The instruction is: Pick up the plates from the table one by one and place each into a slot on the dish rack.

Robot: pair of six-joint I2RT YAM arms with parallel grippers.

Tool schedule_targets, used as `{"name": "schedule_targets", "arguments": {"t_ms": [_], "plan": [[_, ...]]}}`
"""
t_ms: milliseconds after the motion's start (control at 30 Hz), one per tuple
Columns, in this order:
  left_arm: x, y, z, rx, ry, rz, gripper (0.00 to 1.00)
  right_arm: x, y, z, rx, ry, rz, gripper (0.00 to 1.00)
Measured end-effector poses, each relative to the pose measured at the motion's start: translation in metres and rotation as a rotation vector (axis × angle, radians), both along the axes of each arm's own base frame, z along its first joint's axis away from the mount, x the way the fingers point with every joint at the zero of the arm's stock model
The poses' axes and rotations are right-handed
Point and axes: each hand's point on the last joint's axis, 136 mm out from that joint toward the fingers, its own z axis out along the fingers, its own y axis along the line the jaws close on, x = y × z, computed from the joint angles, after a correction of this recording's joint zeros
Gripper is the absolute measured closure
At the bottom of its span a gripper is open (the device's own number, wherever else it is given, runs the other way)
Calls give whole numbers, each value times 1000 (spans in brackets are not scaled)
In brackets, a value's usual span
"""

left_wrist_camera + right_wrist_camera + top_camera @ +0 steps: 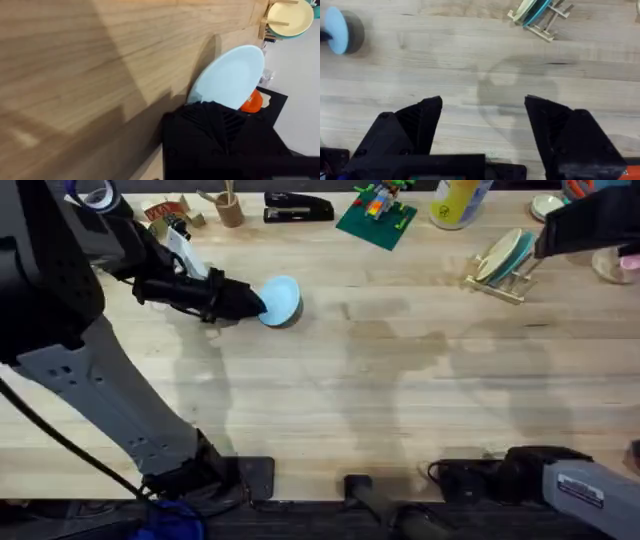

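In the upper left of the overhead frame the left claw gripped a light blue plate by its rim, the plate tilted up on edge just above the worktop and throwing a dark shadow beside it. In the left wrist view the same blue plate stood out from the black fingers, which were closed on its lower edge. The rack sat at the upper right of the overhead frame, well apart from the blue plate, with a cream plate and a teal plate already standing in its slots. The right claw hung over bare worktop with its fingers spread wide and nothing between them; its wrist view showed the rack at upper right and the blue plate at far upper left.
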Motion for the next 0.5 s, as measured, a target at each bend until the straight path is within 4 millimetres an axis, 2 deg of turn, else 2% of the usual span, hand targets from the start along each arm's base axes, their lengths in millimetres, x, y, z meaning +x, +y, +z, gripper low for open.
{"name": "schedule_targets", "arguments": {"t_ms": [267,500], "plan": [[0,0,0,0,2,2,960,0,1,0,6,-1,3,7],[0,0,0,-1,2,3,960,13,24,6,149,-29,23,9]]}}
